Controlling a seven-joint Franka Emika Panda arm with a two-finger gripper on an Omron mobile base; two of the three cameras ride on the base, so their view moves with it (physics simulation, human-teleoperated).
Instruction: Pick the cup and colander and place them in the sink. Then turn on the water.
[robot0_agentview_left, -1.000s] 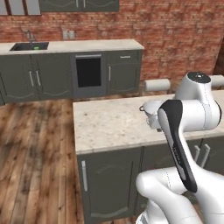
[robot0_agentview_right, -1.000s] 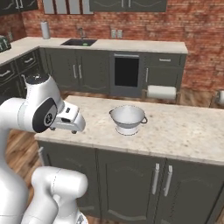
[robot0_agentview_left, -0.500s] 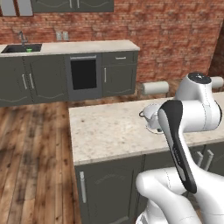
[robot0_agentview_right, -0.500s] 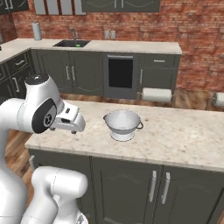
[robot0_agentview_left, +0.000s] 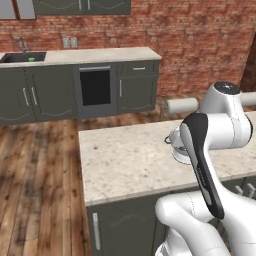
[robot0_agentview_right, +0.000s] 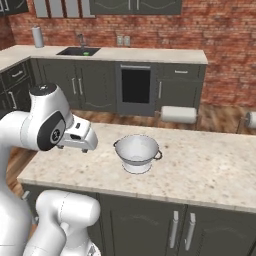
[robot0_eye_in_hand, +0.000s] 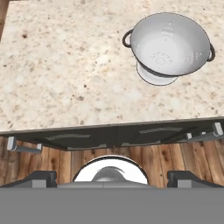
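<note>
In the left base view, the sink (robot0_agentview_left: 22, 57) is seen set into the far counter (robot0_agentview_left: 100, 54) along the brick wall, at its left end, with the faucet (robot0_agentview_left: 22, 45) behind it. A small bright-green cup (robot0_agentview_left: 31, 59) is seen inside the basin. On the near island counter (robot0_agentview_left: 130, 160), the colander (robot0_agentview_left: 177, 145) is largely hidden behind the white arm; only its left rim and a small handle are shown. A stool's pale backrest (robot0_agentview_left: 181, 105) is seen beyond the island.

In the right base view, the colander (robot0_agentview_right: 137, 154) is seen upright on the island counter (robot0_agentview_right: 210, 170), near the middle of its front part. The gripper (robot0_agentview_right: 86, 146) is held to the left of it, apart from it, above the counter's left end. The sink (robot0_agentview_right: 78, 51) lies far back on the wall counter, with the green cup (robot0_agentview_right: 86, 53) inside it.

In the hand view, the colander (robot0_eye_in_hand: 169, 46) is seen from above, standing on its ring foot on the speckled counter, toward the upper right. The two dark fingertips (robot0_eye_in_hand: 41, 178) are spread wide at the bottom, and nothing is held between them. Cabinet fronts and the wooden floor (robot0_eye_in_hand: 65, 162) are seen beneath the counter edge.
</note>
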